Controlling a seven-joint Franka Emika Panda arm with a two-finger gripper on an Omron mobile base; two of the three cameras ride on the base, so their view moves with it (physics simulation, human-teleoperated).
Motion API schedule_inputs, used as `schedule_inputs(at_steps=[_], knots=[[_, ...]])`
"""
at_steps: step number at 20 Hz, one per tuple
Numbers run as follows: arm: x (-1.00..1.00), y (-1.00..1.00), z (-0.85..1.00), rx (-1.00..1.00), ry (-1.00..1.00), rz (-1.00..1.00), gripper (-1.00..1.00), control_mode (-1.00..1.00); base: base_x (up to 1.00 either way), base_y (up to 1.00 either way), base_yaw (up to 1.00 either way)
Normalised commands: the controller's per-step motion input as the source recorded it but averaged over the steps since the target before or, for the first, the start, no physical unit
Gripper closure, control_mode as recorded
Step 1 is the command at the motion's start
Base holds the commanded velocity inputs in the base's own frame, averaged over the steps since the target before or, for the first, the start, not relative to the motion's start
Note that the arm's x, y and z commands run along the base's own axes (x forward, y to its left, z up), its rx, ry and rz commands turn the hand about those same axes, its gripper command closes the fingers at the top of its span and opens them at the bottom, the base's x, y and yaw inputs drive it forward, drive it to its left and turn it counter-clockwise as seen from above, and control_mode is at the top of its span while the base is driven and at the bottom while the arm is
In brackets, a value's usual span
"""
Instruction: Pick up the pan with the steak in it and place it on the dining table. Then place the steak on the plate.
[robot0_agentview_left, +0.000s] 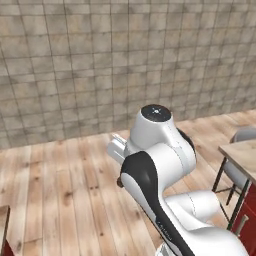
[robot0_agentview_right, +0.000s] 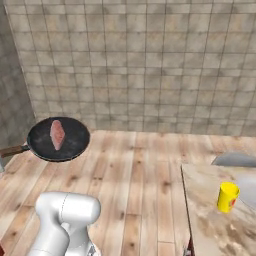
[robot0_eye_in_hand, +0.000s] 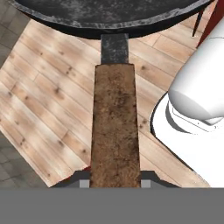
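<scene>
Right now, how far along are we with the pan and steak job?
Done: the pan is picked up, with the steak lying inside. In hand: the fingers are shut on its brown handle, carrying it above the wooden floor. Left: setting it on the dining table, then putting the steak on the plate.

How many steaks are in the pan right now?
1. The steak lies flat near the middle of the pan, held up over the wood floor; nothing else shows in it.
</scene>
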Motion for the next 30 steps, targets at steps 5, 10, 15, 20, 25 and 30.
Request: schedule_inputs(at_steps=[5,10,15,20,25,30], knots=[[0.0,0.0,0.0,0.0,0.0,0.0,1.0,1.0,1.0,0.32,-0.02],[0.0,0.0,0.0,0.0,0.0,0.0,1.0,1.0,1.0,0.29,-0.04],[0.0,0.0,0.0,0.0,0.0,0.0,1.0,1.0,1.0,0.29,-0.05],[0.0,0.0,0.0,0.0,0.0,0.0,1.0,1.0,1.0,0.33,-0.08],[0.0,0.0,0.0,0.0,0.0,0.0,1.0,1.0,0.93,0.38,-0.19],[0.0,0.0,0.0,0.0,0.0,0.0,1.0,1.0,0.3,0.36,-0.46]])
